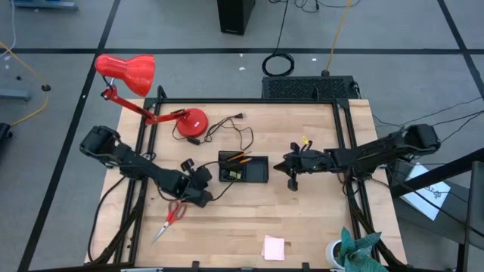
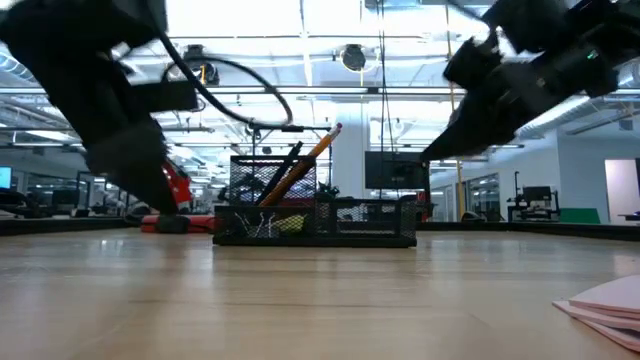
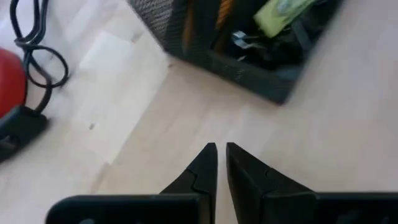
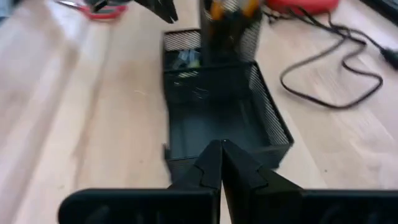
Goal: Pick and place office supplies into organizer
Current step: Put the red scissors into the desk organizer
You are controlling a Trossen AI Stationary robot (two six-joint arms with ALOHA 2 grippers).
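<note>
The black mesh organizer point(image 1: 243, 168) stands mid-table, with orange pencils point(image 2: 300, 165) leaning in its tall cup and binder clips point(image 3: 239, 40) and a yellow item point(image 3: 280, 12) in its low tray. Red-handled scissors point(image 1: 172, 217) lie flat near the left front. A pink sticky-note pad point(image 1: 274, 247) lies by the near edge. My left gripper point(image 3: 220, 148) hovers just left of the organizer, its fingers all but together with nothing between them. My right gripper point(image 4: 221, 144) hovers at the organizer's right end, shut and empty.
A red desk lamp point(image 1: 125, 72) stands with its base point(image 1: 190, 122) at the far left, and its black cord point(image 1: 231, 132) loops behind the organizer. A white pot with a green plant point(image 1: 348, 249) sits at the near right corner. Bare wood lies along the near side.
</note>
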